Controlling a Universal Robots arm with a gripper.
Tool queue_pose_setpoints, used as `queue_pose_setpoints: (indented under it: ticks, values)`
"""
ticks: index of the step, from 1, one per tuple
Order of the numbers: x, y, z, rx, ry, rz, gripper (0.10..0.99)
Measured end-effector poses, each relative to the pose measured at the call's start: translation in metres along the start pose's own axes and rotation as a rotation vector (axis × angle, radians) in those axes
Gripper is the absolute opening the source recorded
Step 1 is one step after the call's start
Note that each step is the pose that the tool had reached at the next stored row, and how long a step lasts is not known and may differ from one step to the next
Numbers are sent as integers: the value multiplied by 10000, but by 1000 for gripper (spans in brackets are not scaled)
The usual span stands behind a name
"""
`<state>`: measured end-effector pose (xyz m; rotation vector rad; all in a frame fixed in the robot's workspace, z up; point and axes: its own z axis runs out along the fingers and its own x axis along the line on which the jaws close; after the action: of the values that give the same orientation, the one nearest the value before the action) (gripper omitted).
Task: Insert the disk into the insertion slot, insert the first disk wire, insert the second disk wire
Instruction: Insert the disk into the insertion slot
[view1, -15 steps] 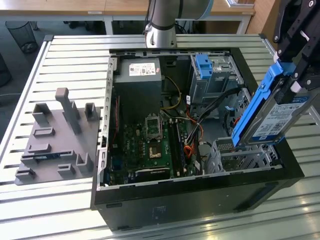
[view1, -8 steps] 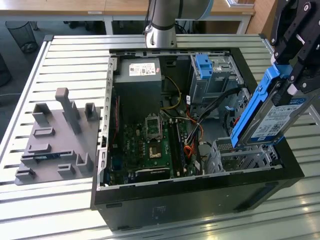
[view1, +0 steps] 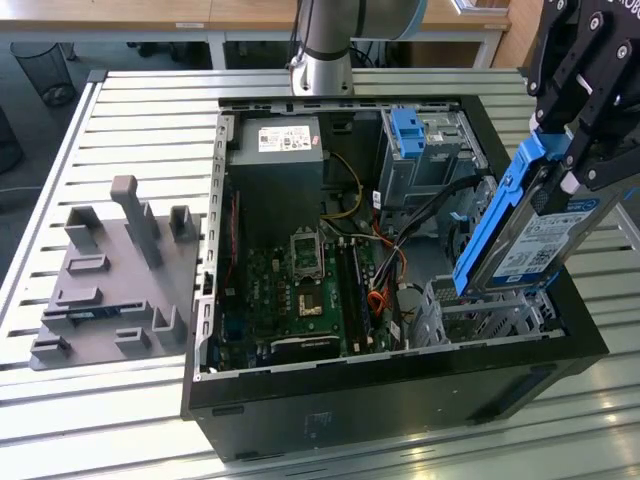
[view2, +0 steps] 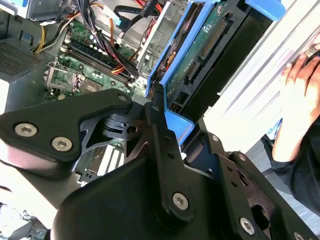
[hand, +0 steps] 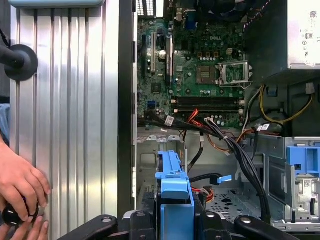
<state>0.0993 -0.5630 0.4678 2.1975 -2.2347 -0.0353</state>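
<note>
In the exterior view my gripper is shut on the upper end of the disk, a grey drive with a white label in a bright blue carrier. The disk hangs steeply tilted, its lower end just above the insertion slot, the low silver perforated cage at the case's front corner on that view's right. The second wrist view shows the disk's green circuit-board underside beyond the black gripper links. In the first wrist view the carrier's blue edge stands over the cage floor. A black cable with a blue plug lies across the cage.
The open black computer case sits on a slatted aluminium table. A taller cage with a blue latch stands behind the slot. Cable bundles cross the motherboard. A grey fixture lies at the exterior view's left. A person's hand rests on the table beside the case.
</note>
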Motion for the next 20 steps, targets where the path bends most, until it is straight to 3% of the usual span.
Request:
queue_pose_setpoints:
  ticks: [20]
  values:
    - [-44,42,115,-7,3,-190,365]
